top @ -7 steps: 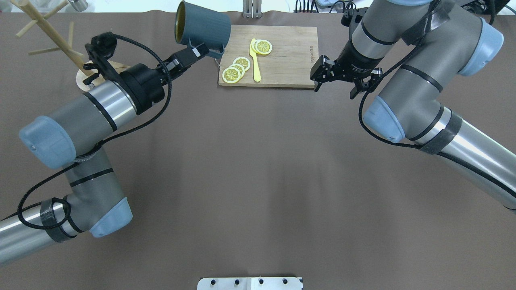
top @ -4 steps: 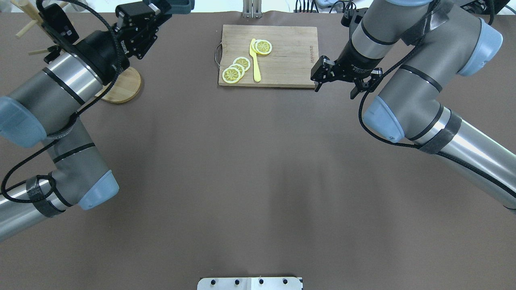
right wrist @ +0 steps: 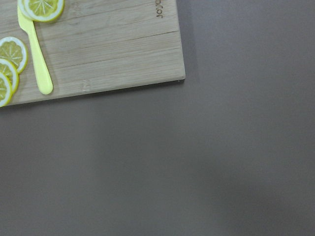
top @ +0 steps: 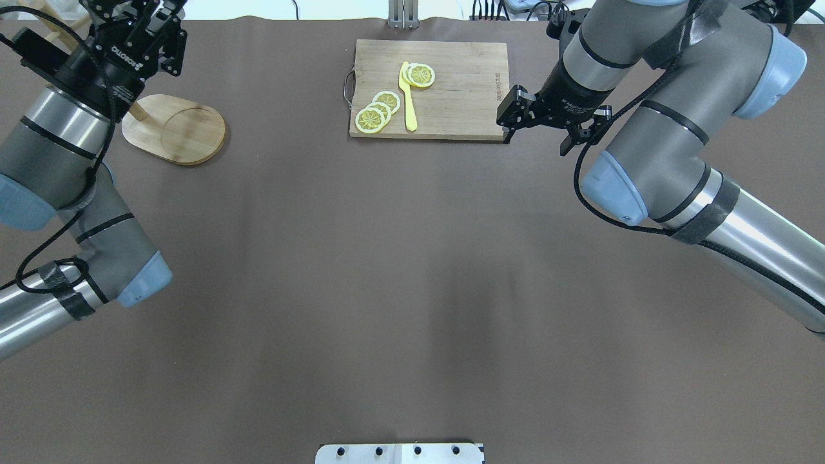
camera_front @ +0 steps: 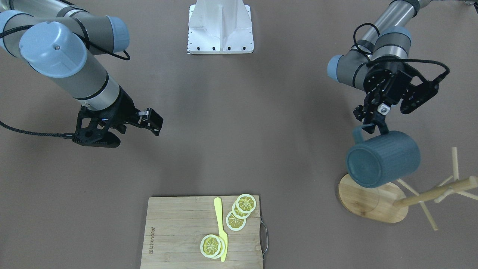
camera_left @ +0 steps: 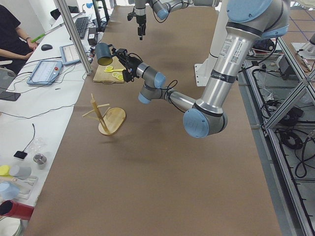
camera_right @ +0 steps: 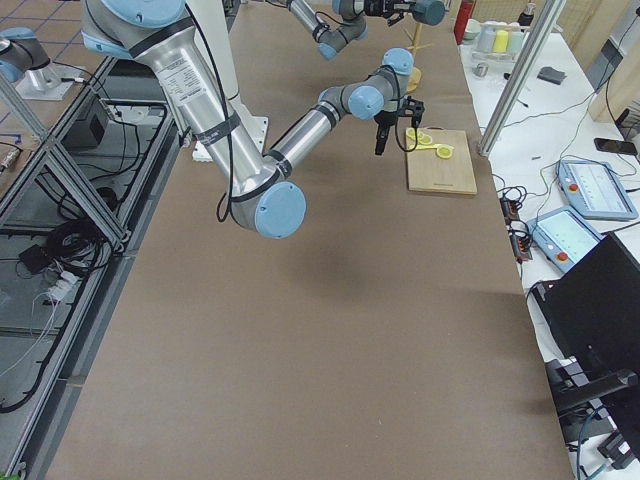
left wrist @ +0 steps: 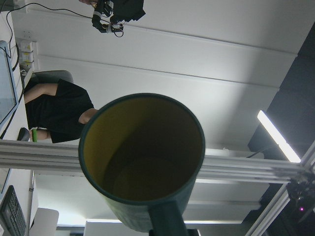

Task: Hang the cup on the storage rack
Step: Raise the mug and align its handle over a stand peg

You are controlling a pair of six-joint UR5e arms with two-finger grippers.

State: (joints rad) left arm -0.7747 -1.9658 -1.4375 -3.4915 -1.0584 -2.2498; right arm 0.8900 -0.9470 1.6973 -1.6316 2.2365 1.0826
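Left pincer (camera_front: 374, 127) clamped on the handle of the cup (camera_front: 382, 158), which hangs on its side just past the fingertips, with the rack (camera_front: 429, 196) lower down and apart. Risk: the loop misses a thin peg or the swing tips the rack. Right pincer (top: 536, 136) open.

Overhead camera: behind the robot, looking forward and down; front camera: opposite, facing it steeply. Both share the cutting board (top: 451, 71). Two end cameras look along the bench (camera_left: 162, 162). Left wrist camera tilts up, close into the cup (left wrist: 142, 147); right wrist camera looks straight down at the board's corner.
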